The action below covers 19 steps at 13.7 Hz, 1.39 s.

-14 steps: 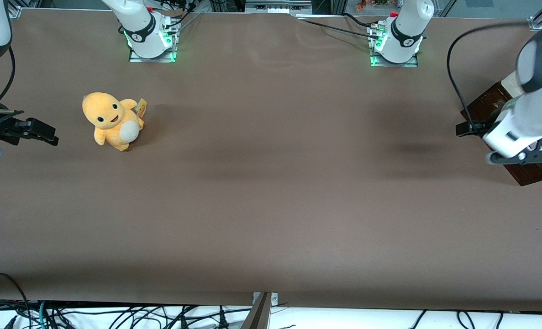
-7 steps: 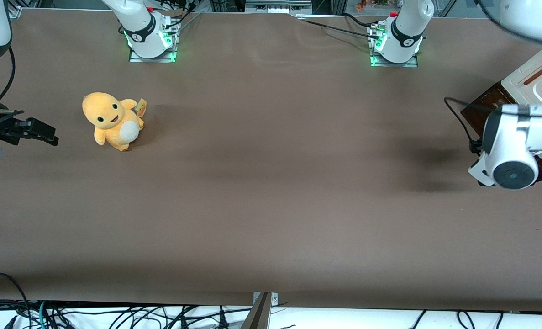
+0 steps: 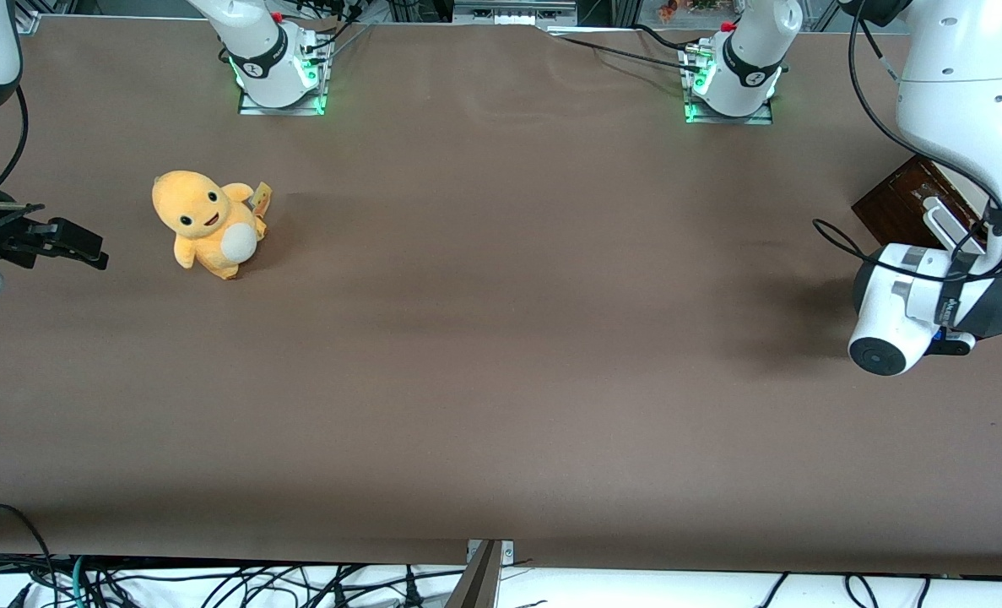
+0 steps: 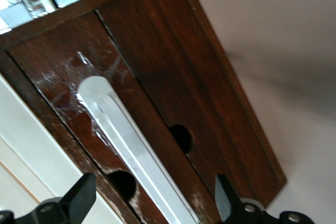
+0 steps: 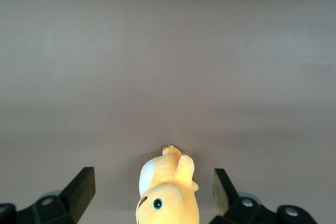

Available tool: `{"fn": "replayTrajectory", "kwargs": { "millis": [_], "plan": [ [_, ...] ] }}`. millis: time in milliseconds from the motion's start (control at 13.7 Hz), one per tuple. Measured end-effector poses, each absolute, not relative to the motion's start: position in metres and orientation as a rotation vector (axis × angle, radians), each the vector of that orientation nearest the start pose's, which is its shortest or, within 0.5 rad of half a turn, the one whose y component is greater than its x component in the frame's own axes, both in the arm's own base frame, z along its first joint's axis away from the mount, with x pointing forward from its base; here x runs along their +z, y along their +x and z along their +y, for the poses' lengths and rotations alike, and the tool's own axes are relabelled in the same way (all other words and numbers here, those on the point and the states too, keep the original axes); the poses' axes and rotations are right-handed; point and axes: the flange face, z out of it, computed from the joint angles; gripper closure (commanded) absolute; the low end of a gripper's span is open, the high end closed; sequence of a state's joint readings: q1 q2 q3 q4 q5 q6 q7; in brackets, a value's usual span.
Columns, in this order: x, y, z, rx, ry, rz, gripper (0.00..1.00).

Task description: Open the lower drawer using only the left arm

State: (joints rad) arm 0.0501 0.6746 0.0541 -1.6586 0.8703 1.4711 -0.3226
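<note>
Yellow plush toy [image 5: 169, 192], white belly patch, one dark eye visible; lies on plain brown desk [image 5: 168, 61].

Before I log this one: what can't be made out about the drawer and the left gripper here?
- Front view: the left arm covers most of the lower drawer.
- Front view: the gripper is hidden under the arm's wrist.
- Left wrist view: the white bar handle is cut off between the open fingers; no contact visible.

Even overhead light; white glare streaks the upper drawer [image 4: 105, 129].
</note>
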Motion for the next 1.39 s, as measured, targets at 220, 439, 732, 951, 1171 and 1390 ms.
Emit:
{"fn": "replayTrajectory", "kwargs": {
  "millis": [220,439,732,951,1171,1390],
  "plan": [
    [0.204,0.587,0.167,0.808,-1.955,-0.087,0.24],
    [0.190,0.584,0.168,0.798,-1.928,-0.103,0.69],
    [0.189,0.585,0.170,0.781,-1.883,-0.095,0.92],
    [0.189,0.585,0.170,0.762,-1.875,-0.122,0.95],
    [0.187,0.587,0.165,0.758,-1.871,-0.114,0.95],
    [0.185,0.591,0.144,0.745,-1.860,-0.084,0.94]
  ]
}}
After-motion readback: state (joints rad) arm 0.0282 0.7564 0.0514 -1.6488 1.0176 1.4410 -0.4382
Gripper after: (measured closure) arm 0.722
